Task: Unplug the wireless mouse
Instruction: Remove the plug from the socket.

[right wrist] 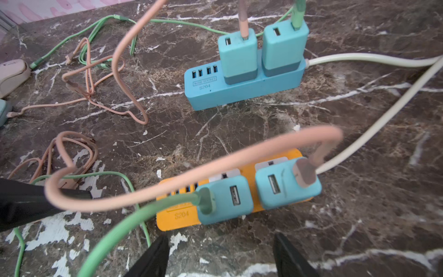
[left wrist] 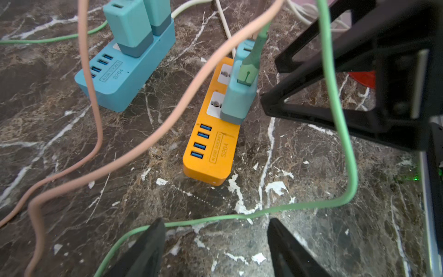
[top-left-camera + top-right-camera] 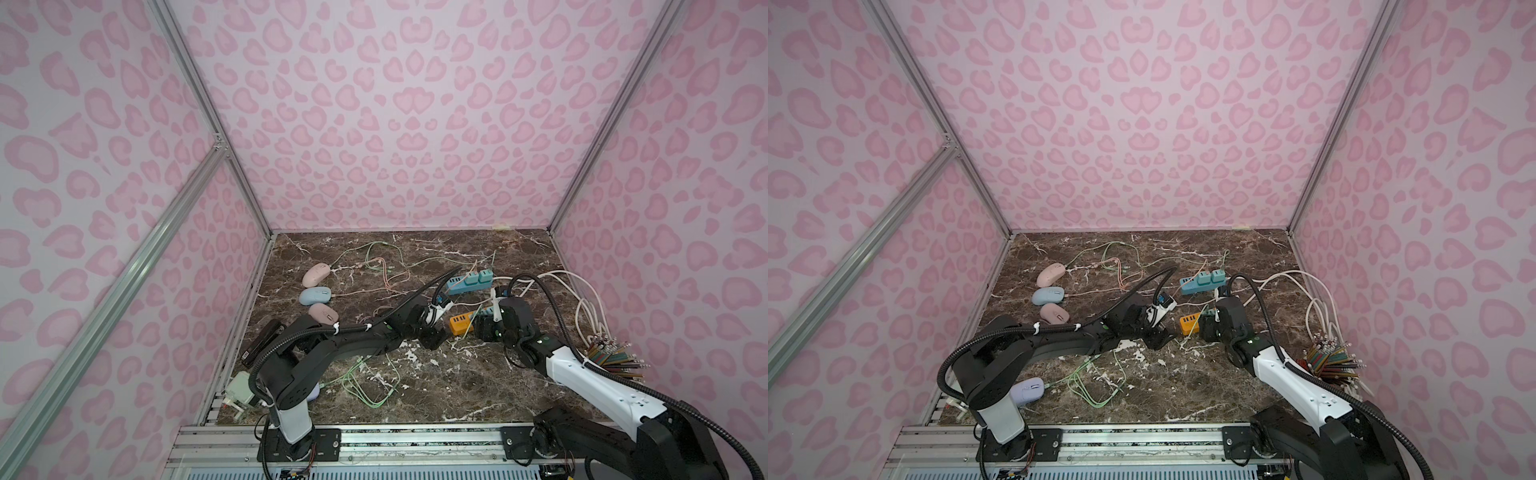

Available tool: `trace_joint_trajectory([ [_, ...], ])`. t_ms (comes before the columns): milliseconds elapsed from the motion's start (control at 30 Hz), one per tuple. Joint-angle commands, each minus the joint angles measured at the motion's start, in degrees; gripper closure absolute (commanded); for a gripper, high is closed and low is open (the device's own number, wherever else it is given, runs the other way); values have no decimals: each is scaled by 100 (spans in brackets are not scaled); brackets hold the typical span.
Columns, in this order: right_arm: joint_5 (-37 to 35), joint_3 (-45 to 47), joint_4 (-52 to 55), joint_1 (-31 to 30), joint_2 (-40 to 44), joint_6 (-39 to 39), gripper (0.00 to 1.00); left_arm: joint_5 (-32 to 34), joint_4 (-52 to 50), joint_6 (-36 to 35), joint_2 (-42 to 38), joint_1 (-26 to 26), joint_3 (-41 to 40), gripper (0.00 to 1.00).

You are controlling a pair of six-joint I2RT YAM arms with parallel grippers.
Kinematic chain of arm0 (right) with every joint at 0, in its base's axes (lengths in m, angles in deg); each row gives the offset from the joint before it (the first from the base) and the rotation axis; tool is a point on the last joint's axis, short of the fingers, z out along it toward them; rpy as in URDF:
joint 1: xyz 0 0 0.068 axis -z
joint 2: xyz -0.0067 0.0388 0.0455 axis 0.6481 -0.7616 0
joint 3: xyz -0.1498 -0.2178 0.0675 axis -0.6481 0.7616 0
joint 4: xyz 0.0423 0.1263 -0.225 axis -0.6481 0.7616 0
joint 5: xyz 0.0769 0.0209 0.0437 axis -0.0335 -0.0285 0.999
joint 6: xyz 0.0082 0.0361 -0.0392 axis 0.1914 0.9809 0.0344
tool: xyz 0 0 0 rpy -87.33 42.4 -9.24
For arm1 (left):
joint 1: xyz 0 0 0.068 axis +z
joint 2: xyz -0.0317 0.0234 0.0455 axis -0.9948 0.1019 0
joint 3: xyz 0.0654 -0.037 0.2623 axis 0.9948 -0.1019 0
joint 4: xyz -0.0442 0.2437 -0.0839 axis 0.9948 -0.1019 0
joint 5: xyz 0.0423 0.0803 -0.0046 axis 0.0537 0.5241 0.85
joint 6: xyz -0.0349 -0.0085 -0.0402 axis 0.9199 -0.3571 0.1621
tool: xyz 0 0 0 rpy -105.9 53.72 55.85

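Observation:
An orange power strip lies mid-table with two teal chargers plugged into it. A green cable's plug sits in one charger and a pink cable's plug in the other. My left gripper is open just short of the strip's USB end, and a green cable lies past its tips. My right gripper is open beside the strip's long side, holding nothing. Pink, blue and dusty-pink mice line the left side. A lavender mouse sits by the left arm's base.
A blue power strip with two more chargers stands behind the orange one. White cords run along the right wall above a bundle of coloured sticks. Loose green loops lie at the front, and a black device at the left edge.

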Motion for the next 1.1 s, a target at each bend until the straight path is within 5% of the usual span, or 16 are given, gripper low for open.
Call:
trace_joint_trajectory([
  [0, 79, -18, -221, 11, -95, -211, 28, -19, 1521, 173, -392, 2, -485, 23],
  [67, 138, -59, -212, 11, -179, -239, 27, 88, 2314, 97, -759, -6, -1001, 1],
  [433, 217, -99, -265, 7, -300, -314, 27, 2842, 3621, 945, -1408, 71, -2025, 1],
  [600, 267, -134, -292, 2, -368, -307, 28, 2671, 1033, 927, -860, 159, -674, 0],
  [667, 251, -155, -267, 3, -380, -280, 28, 2301, 315, 933, -500, 162, -210, 7],
  [900, 249, -143, -184, -22, -235, -254, 26, 1599, -1362, 1105, 562, 186, 1119, 1],
  [1067, 238, -48, -280, -41, -125, -265, 25, 1164, -1024, 963, 597, 194, 978, 0],
])
